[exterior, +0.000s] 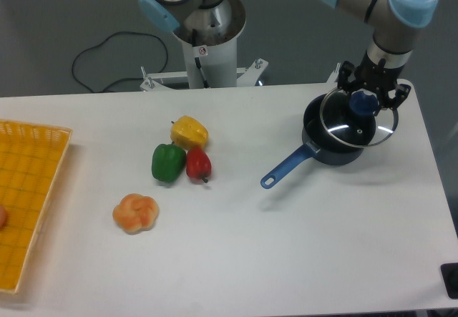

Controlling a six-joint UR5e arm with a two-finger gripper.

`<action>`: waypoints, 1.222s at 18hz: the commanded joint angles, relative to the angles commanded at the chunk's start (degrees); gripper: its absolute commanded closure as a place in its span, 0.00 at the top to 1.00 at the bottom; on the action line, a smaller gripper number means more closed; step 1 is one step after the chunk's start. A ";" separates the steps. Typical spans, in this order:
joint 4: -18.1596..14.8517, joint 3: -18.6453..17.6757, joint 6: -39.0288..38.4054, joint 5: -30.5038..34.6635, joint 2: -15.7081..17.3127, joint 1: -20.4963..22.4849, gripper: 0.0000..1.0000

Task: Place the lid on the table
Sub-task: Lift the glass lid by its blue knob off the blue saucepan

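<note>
The tool [366,96] is seen at the far right of the table [286,260], pointed straight down, with its fingers clenched around the blue knob of the lid [358,120]. The lid is held by that knob and hangs tilted, its far edge higher than its near edge, directly beneath the tool. It is raised just above the saucepan [330,142], which sits on the table below the tool and slightly to its left; whether the lid's lower rim touches the pan's rim cannot be told. The saucepan's long blue handle [286,168] is stretched out toward the near left, away from the tool.

Well to the left of the tool, three peppers are grouped together: a yellow pepper [189,132] farthest back, a green pepper [168,162] and a red pepper [198,164] just in front of it, all close enough to touch. Nearer the front edge and further left, a bread roll [136,213] is lying alone. At the far left edge of the table, a yellow mesh tray [25,195] is placed, partly cut off by the frame.
</note>
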 joint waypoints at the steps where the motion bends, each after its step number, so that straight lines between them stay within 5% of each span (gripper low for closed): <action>1: 0.09 -0.17 0.00 0.00 -0.09 -0.09 0.61; 7: 0.35 2.28 -0.96 0.09 -2.10 -2.19 0.61; 19: 0.62 12.12 -9.83 0.79 -11.94 -10.01 0.61; 22: 2.80 13.88 -13.08 0.79 -13.97 -11.95 0.61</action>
